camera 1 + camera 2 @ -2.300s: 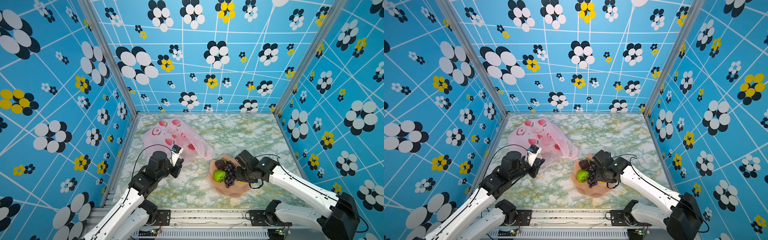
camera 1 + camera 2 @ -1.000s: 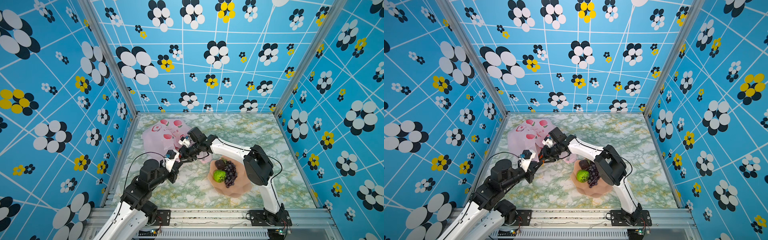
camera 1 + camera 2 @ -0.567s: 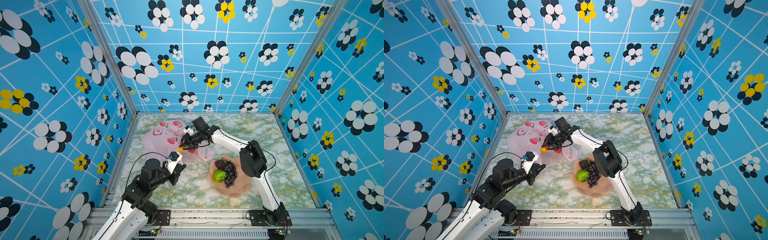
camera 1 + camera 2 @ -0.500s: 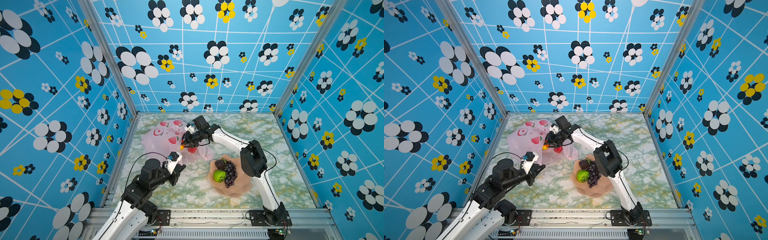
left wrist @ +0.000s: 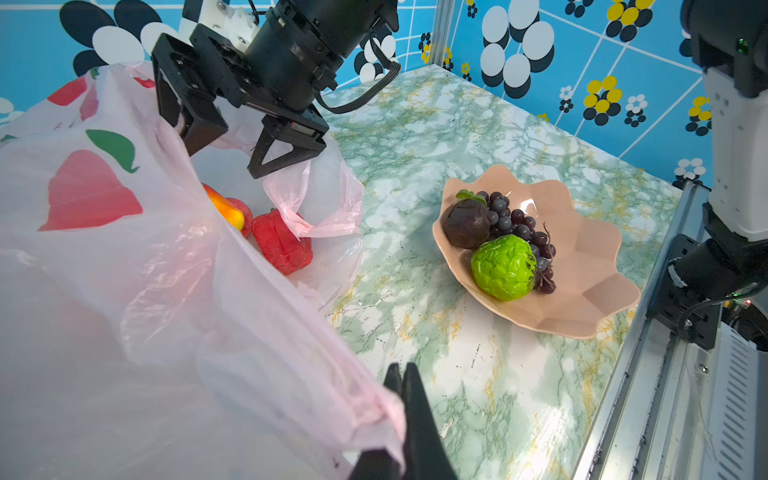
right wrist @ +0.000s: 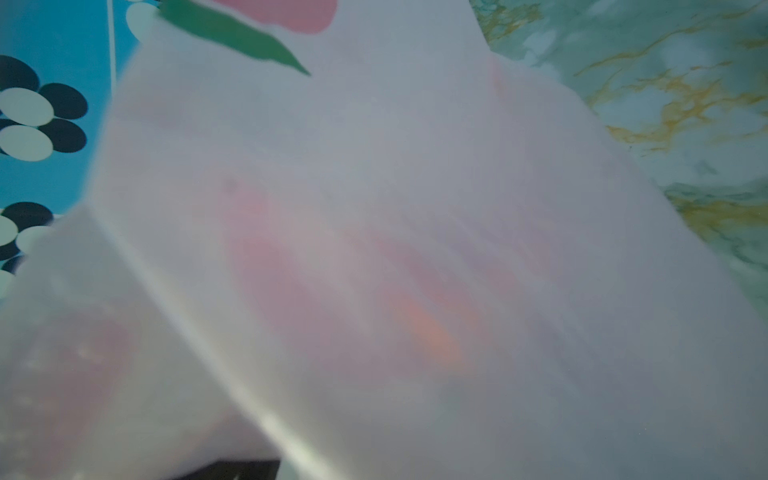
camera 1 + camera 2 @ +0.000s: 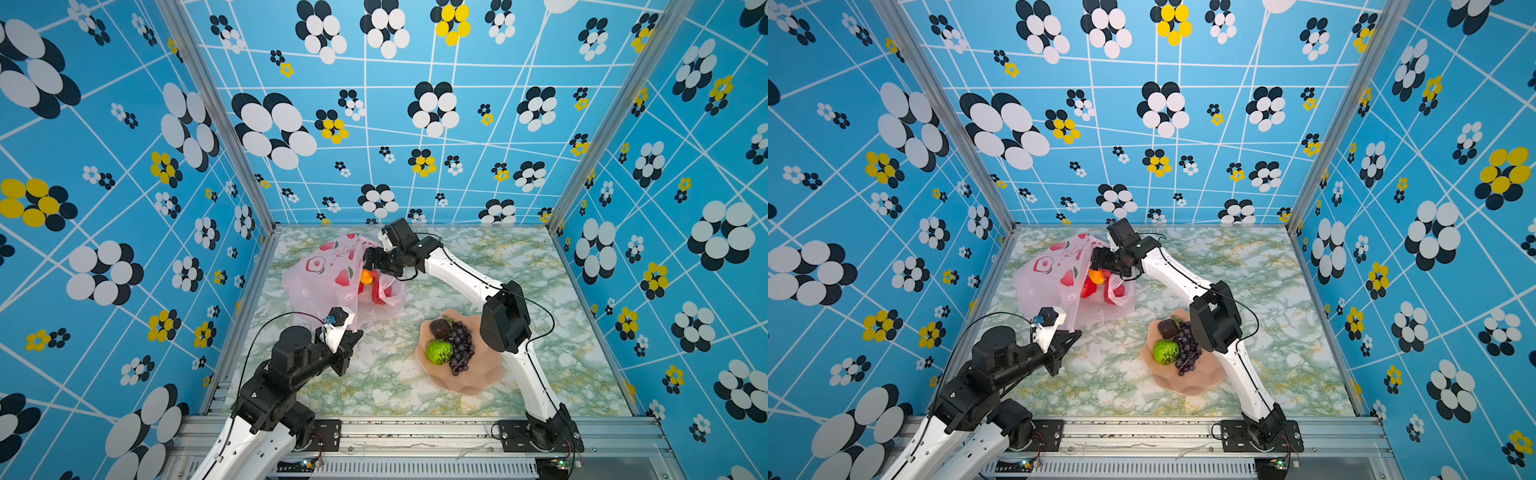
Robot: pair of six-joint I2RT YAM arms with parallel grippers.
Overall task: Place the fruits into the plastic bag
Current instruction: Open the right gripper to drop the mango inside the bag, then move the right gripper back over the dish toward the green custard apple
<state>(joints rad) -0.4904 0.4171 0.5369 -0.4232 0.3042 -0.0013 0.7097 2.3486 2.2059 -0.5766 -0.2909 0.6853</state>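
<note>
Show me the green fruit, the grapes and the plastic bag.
green fruit [image 5: 503, 266], left wrist view, bumpy middle.
grapes [image 5: 518, 227], left wrist view, bunch's middle.
plastic bag [image 7: 318, 291], in a top view, printed side.

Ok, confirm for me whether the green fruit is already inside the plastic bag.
No, the green fruit sits in the peach bowl beside the grapes, apart from the plastic bag.

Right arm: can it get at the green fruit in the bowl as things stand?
Probably yes. The right gripper is open and empty at the bag mouth; the green fruit sits uncovered in the bowl, beside the grapes.
</note>
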